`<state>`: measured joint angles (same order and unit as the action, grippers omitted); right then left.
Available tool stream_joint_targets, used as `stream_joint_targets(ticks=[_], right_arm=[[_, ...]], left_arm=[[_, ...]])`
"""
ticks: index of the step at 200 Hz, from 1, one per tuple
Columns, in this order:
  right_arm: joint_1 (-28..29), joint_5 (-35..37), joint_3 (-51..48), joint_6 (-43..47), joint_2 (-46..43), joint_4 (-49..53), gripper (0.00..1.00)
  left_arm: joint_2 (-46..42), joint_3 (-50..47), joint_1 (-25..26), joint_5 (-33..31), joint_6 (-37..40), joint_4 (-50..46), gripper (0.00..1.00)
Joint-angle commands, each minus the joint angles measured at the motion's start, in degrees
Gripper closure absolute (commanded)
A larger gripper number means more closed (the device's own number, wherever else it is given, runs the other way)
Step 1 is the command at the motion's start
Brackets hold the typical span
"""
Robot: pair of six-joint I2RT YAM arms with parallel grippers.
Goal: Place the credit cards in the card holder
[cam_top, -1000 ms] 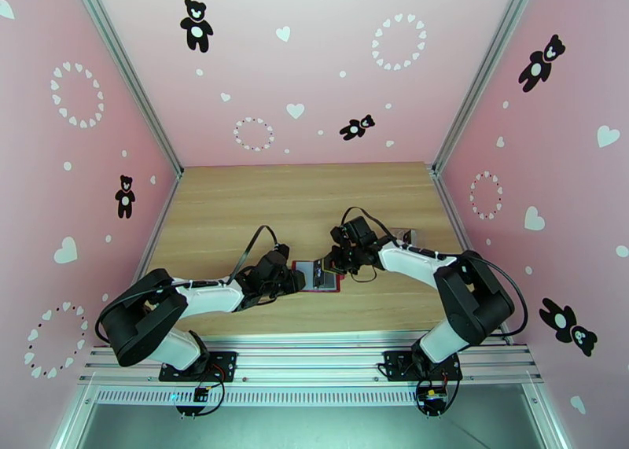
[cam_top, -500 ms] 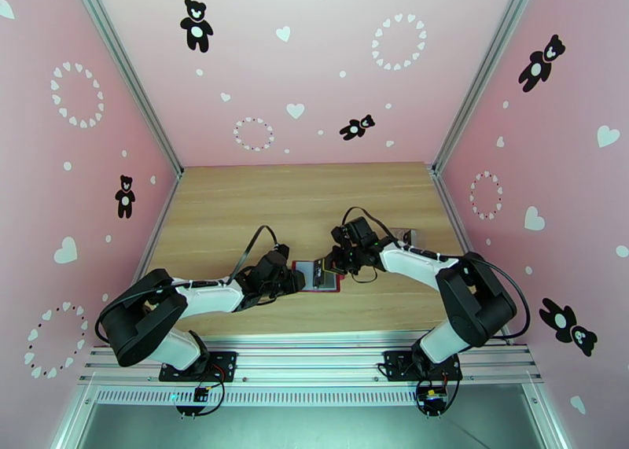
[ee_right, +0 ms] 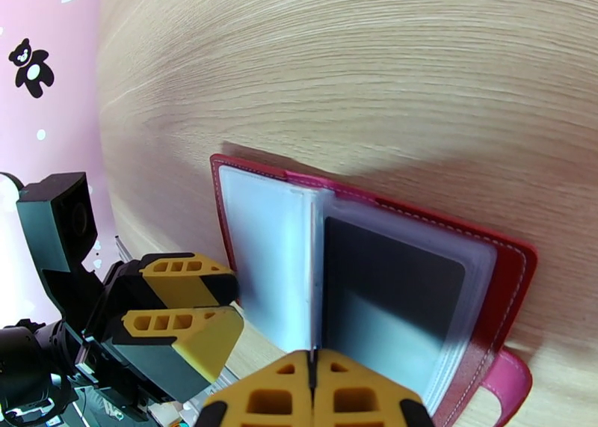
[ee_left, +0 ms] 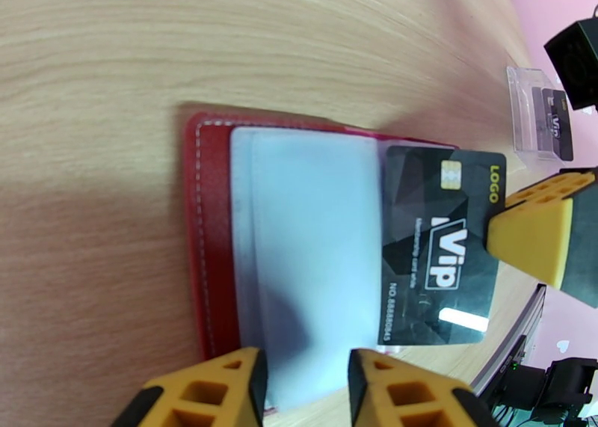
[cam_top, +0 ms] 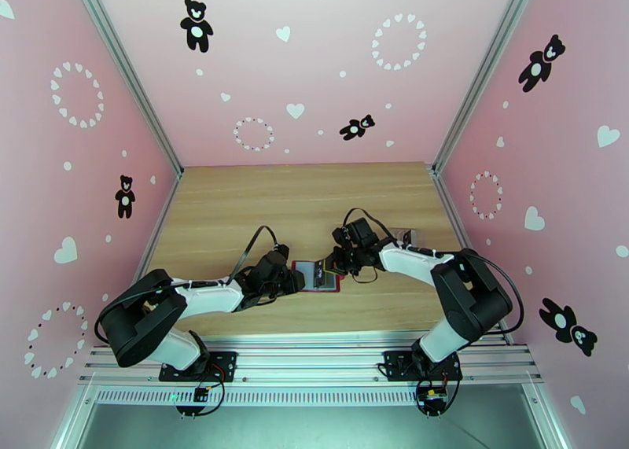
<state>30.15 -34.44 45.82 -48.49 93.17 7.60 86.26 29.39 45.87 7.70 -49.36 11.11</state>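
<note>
The open card holder [ee_left: 213,219] is lying mid-frame on the table [ee_left: 224,40], a black credit card [ee_left: 441,249] sitting, it seems, partly inside its clear sleeve [ee_left: 314,234]. The right gripper [ee_right: 312,391] is pinching that card's right edge, fingers [ee_right: 366,398] closed; the left gripper [ee_left: 305,391], bottom centre, is at the holder's lower edge, fingers apart.

- "VIP" in large white letters stands on the black credit card [ee_left: 441,245].
- "LOGO" in yellow sits at one corner of it.
- A small line begins "NO." with a row of 8s; the other fine print is too small to read.
- A second card [ee_left: 558,122] in the clear case [ee_left: 523,107] carries similar lettering, too blurred to read.
</note>
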Motion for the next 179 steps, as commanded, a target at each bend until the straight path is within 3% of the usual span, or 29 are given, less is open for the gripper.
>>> stream_joint_targets(ticks=[1,179], right_arm=[[-0.11,-1.86,-1.25,-1.07,1.41,-2.43,1.00],[-0.35,-2.12,-3.99,-1.01,2.48,-4.48,1.00]], left_arm=[[-0.61,-0.51,-0.25,0.31,0.13,-1.94,0.65],[-0.30,-0.68,-0.12,0.25,-0.05,-1.36,0.65]])
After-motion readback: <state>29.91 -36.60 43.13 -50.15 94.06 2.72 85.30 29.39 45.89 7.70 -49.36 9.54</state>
